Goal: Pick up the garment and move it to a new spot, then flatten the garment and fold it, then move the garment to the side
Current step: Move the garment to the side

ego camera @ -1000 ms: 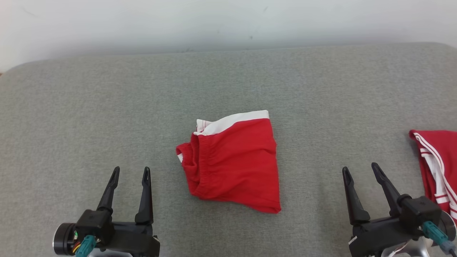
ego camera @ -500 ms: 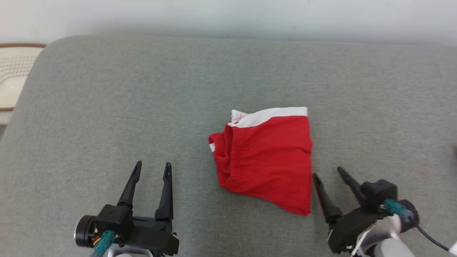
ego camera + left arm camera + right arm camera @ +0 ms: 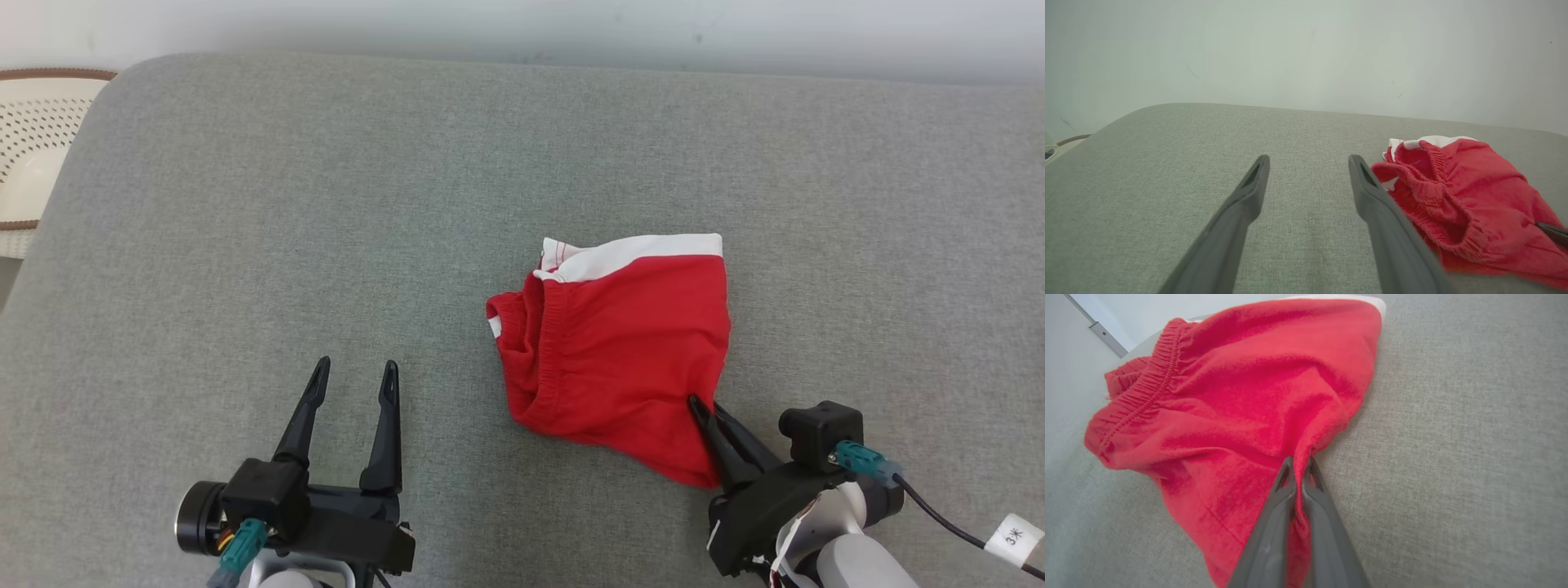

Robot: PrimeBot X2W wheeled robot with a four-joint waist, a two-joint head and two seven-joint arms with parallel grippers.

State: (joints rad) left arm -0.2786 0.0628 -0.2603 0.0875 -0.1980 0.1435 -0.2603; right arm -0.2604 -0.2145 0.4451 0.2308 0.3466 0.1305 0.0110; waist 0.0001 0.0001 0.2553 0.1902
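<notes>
1. A second ago the right jaws stood apart, well clear of the cloth. Now they are pinched together on the near right edge of the red garment (image 3: 629, 343), which lies mid-bench (image 3: 245, 245).
2. The grasp looks made, so the lift to a new spot can probably begin.
3. The left jaws stay apart and empty, off to the garment's left.
4. The right wrist view shows cloth bunched between the fingertips (image 3: 1284, 482). The left wrist view shows the elastic waistband (image 3: 1433, 163) standing raised. The head view adds a white basket (image 3: 33, 155) beyond the bench's left end.
</notes>
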